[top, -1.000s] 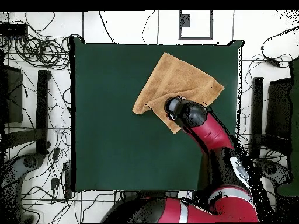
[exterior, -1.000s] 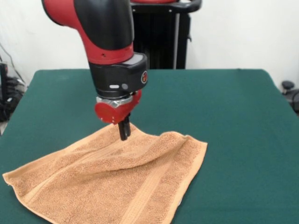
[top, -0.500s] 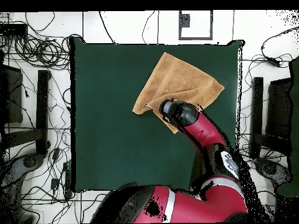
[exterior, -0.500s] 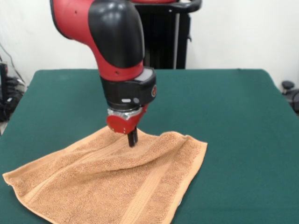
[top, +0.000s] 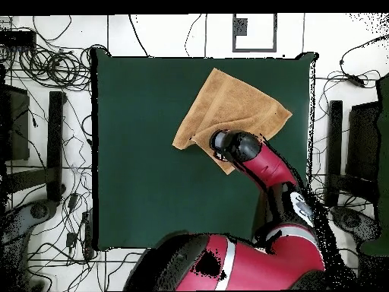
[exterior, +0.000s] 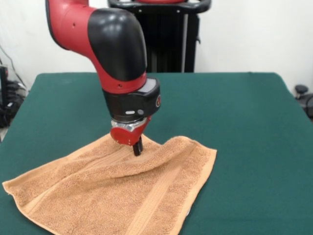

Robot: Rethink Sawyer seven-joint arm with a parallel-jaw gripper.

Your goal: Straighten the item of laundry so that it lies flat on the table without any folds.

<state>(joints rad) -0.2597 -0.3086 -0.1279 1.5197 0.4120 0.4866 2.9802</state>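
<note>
The item of laundry (exterior: 112, 193) is an orange-tan towel spread over the near left part of the table (exterior: 234, 112) in the front view, with a raised fold running along its far edge and a woven band crossing it. In the overhead view the towel (top: 232, 106) lies at the upper right of the table (top: 144, 167). My gripper (exterior: 137, 148) points straight down with its dark tips pressed into the towel's far edge, by the fold. Its tips look close together and shut; what they hold is hidden. From above, the arm covers the gripper (top: 220, 144).
Cables and stands (top: 45, 68) lie on the floor around the table. The table's near edge is out of sight in the front view.
The arm swung slightly right in the front view and its upper links turned. The gripper tips dropped lower into the towel's far edge. The fold beside them bulges a little more.
</note>
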